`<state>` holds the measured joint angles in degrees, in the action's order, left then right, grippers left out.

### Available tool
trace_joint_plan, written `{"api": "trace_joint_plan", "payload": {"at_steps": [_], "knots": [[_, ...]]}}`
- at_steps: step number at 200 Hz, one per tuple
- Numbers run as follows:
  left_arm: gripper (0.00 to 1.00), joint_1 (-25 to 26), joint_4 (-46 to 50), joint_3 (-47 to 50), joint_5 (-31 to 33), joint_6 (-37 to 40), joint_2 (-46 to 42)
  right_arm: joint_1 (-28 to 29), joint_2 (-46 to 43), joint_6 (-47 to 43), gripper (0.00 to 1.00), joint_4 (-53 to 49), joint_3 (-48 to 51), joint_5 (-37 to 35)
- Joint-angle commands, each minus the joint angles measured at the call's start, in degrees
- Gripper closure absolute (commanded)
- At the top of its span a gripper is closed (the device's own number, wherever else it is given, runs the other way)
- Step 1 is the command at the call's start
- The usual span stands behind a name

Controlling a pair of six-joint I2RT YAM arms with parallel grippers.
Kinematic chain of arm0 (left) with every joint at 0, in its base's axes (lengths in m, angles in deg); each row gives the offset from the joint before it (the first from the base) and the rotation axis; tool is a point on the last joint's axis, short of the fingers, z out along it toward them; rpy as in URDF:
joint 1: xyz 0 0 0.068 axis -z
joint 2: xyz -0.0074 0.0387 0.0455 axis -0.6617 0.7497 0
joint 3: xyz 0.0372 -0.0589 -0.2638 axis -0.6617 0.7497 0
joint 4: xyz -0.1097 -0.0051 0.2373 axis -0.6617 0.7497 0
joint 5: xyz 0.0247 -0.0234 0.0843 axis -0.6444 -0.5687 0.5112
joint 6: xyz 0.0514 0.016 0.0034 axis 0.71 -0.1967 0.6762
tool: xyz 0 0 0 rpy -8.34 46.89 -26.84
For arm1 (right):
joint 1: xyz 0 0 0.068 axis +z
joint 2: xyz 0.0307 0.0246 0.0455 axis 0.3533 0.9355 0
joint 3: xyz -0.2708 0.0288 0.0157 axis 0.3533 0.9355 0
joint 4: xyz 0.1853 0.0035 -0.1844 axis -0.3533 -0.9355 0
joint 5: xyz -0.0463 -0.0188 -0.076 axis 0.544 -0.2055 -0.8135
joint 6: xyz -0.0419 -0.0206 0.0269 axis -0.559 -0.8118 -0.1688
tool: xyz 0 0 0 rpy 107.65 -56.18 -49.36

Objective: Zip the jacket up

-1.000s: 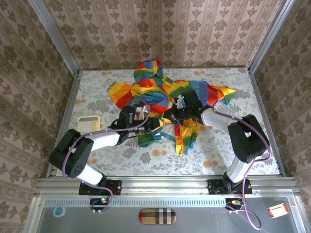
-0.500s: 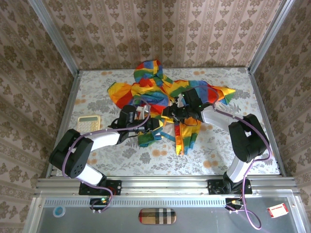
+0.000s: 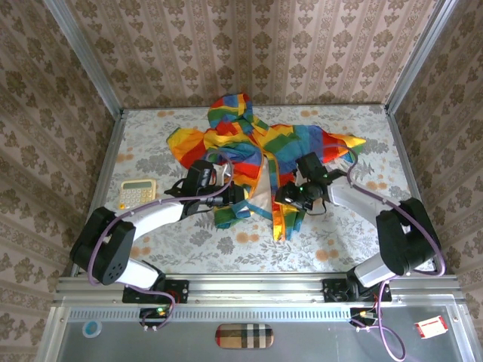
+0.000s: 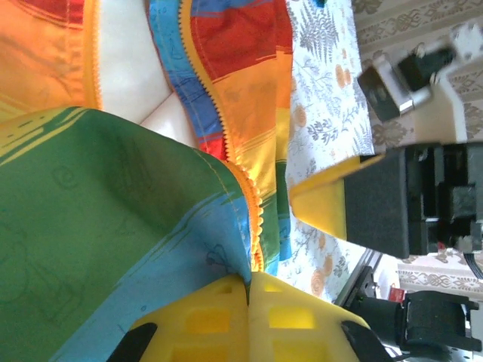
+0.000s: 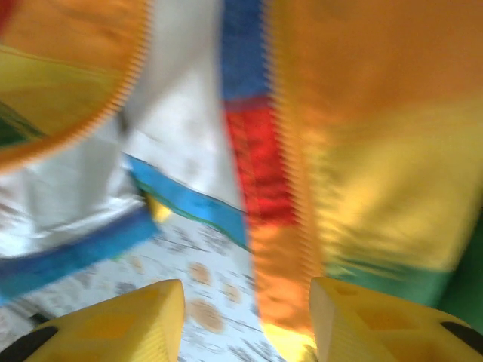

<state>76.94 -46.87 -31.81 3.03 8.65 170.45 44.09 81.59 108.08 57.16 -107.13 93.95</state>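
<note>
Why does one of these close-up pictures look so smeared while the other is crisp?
Right wrist view: the rainbow-striped thin-fabric jacket is smeared by motion blur, its orange zipper teeth barely separable. Left wrist view: sharp, each zipper tooth distinct, though the white lining looks washed out. Top external view: evenly lit, in focus.

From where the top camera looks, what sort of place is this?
Probably a small robot test booth, not a home: wallpapered panels in a metal frame enclose a flower-patterned table where the jacket lies.
</note>
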Motion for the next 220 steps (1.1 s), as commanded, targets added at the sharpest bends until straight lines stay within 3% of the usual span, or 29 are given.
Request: {"api": "trace_joint_plan", "payload": {"at_steps": [1, 26, 73, 177, 220], "knots": [[1.00, 1.1, 1.1, -0.4, 1.8, 2.1, -0.6, 0.0, -6.4, -0.4, 0.64, -5.8, 4.7, -4.9], [1.00, 1.8, 0.3, -0.6, 1.2, 2.0, 1.4, 0.0, -11.8, 2.8, 0.75, -4.5, 10.7, -3.9], [1.00, 3.8, -1.0, -1.4, 1.3, 2.0, 3.7, 4.9, -14.5, 7.4, 0.81, -0.9, 13.4, -3.5], [1.00, 5.9, -1.5, -2.6, 0.8, 1.8, 5.2, 7.5, -11.9, 10.2, 0.77, 5.1, 17.9, -7.5], [1.00, 6.5, -1.5, -2.0, 1.9, 1.5, 4.1, 7.8, -7.4, 9.4, 0.66, 7.8, 17.3, -6.6]]}}
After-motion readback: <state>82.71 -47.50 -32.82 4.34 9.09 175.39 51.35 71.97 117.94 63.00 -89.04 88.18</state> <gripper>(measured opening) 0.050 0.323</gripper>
